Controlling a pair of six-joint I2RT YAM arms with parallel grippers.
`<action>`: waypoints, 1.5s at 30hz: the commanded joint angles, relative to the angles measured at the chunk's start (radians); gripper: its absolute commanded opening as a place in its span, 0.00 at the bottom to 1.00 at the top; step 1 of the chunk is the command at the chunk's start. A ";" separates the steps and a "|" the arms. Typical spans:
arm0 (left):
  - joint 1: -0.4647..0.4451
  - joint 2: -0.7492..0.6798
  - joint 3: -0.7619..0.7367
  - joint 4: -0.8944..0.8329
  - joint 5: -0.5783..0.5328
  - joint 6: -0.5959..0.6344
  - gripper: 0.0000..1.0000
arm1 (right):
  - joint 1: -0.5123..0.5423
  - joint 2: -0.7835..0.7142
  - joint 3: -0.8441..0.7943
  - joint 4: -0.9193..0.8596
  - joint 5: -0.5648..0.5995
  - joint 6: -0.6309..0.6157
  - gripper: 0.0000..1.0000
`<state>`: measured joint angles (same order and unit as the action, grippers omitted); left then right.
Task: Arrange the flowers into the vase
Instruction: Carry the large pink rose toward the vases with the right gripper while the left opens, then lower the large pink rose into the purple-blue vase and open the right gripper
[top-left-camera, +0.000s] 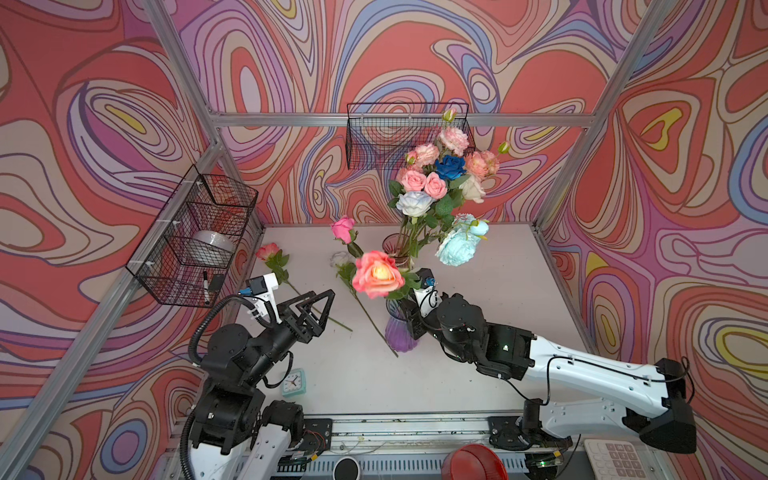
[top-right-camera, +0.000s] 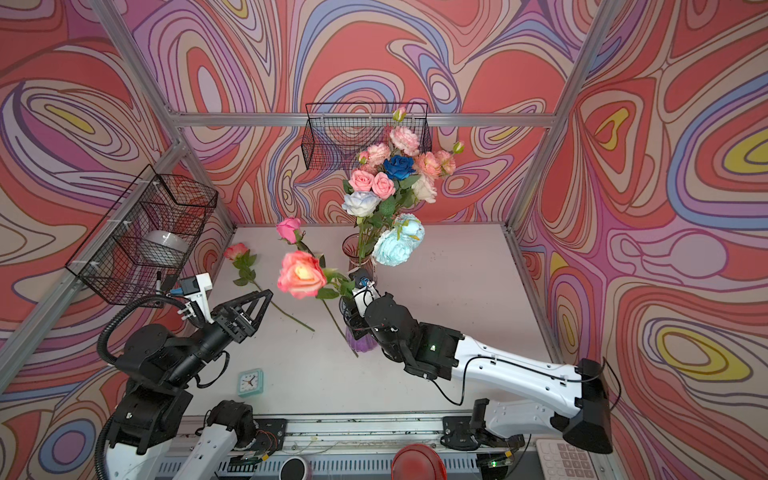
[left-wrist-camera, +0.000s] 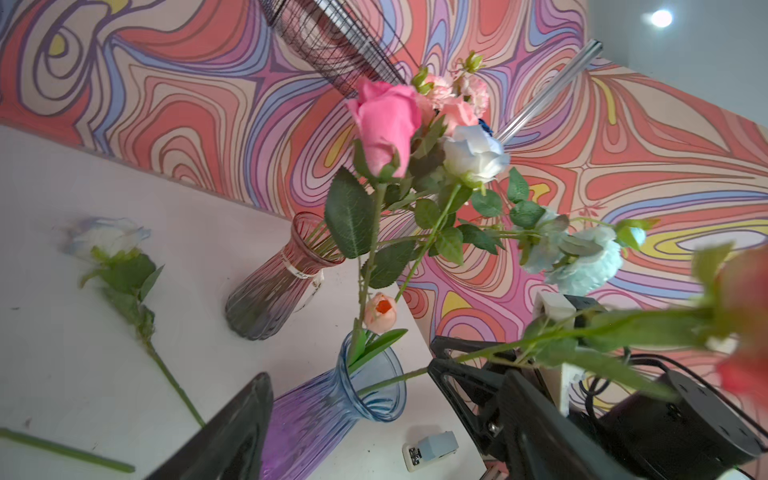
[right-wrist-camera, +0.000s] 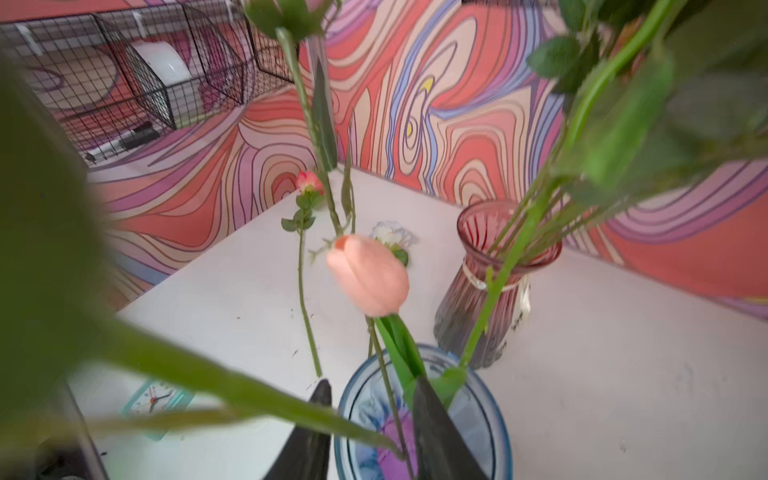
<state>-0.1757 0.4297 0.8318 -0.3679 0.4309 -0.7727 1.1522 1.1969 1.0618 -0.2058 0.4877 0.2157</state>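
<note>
Landmark: a purple-and-blue glass vase stands upright on the white table.
Right gripper: sits at the vase's mouth. Its jaws are released, parted wider than the green stem lying between them.
Peach-pink rose: a large bloom leaning out above and to the left of the vase. Its stem passes between the right gripper's fingers, and the stem end is down inside the vase.
Hot pink rose: stem in the vase, bloom high and behind it to the left.
Peach tulip: short, in the vase, its head just above the rim.
Left gripper: left of the vase and raised off the table, with its jaws spread wide and nothing between them.
White rose: lying flat to the left of the vase, its stem running to just beside the vase's base.
Coral rose: lying flat, farther left of the vase.
Bouquet: many pink, white and blue blooms in a dark pink vase just behind the purple one.
Small clock: in front of the vase, to its left.
</note>
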 joint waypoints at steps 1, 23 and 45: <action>0.003 0.029 -0.003 -0.101 -0.090 -0.028 0.87 | -0.003 -0.034 0.001 -0.058 0.027 0.081 0.40; 0.136 0.312 -0.126 0.000 -0.158 -0.124 0.88 | -0.003 -0.152 0.007 -0.297 -0.046 0.186 0.69; 0.229 0.495 -0.149 0.091 -0.187 -0.122 0.88 | -0.003 -0.351 -0.112 -0.491 -0.052 0.241 0.77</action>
<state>0.0402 0.9134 0.6971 -0.3084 0.2596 -0.8883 1.1522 0.8635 0.9642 -0.6487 0.3931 0.4263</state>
